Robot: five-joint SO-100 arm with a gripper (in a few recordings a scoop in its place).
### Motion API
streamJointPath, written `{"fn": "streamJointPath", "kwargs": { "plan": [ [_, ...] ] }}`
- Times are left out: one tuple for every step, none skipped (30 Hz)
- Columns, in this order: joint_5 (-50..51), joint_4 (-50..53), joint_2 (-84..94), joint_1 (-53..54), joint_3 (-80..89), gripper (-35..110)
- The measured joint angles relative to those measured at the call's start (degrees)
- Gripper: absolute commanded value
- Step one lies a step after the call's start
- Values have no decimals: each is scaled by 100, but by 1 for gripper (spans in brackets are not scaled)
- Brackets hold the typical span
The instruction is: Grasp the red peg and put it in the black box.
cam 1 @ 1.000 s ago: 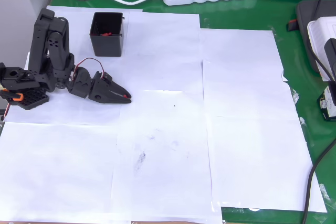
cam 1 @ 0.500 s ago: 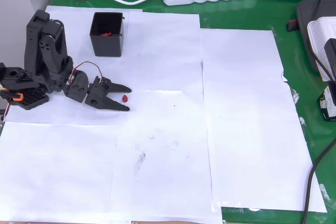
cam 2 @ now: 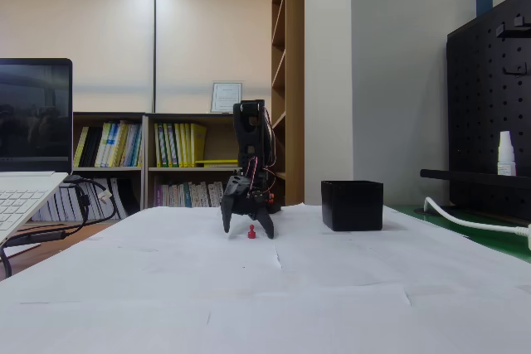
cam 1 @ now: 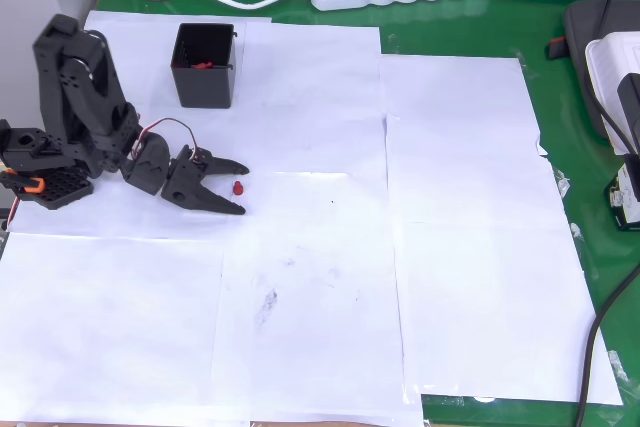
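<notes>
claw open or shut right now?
Open. In the overhead view the claw has its two fingers spread with the red peg on the paper between the tips; the fixed view shows the same gap.

Black arm [cam 1: 85, 97], thin red wire [cam 1: 165, 125], orange base clip [cam 1: 30, 185]

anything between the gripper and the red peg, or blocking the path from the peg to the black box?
Nothing visible but the gripper itself. The gripper is open, its fingertips on either side of the red peg, which lies on bare white paper. Between the peg and the black box the overhead view shows only paper and the gripper's upper finger, which lies across that line.
</notes>
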Motion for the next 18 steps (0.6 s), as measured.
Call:
{"fn": "streamJointPath", "kwargs": {
  "plan": [
    [0,0,0,-26,-18,28],
    [0,0,0,-79,-44,28],
    [0,0,-9,-97,-53,28],
    [-9,0,-44,-97,-62,28],
    [-9,0,-53,-88,-79,28],
    [26,18,-53,-79,-79,29],
    [44,62,-62,-18,-79,29],
    [44,70,-62,62,-79,29],
    [44,79,-62,114,-79,28],
    [44,79,-62,123,-79,28],
    [44,79,-62,123,-79,28],
    [44,79,-62,105,-79,27],
    [44,114,-62,105,-79,27],
    [44,132,-62,105,-79,27],
    [70,141,-62,97,-79,27],
    [88,149,-62,97,-79,27],
    [193,149,-70,97,-79,27],
    [334,158,-114,97,-88,27]
  ]
}}
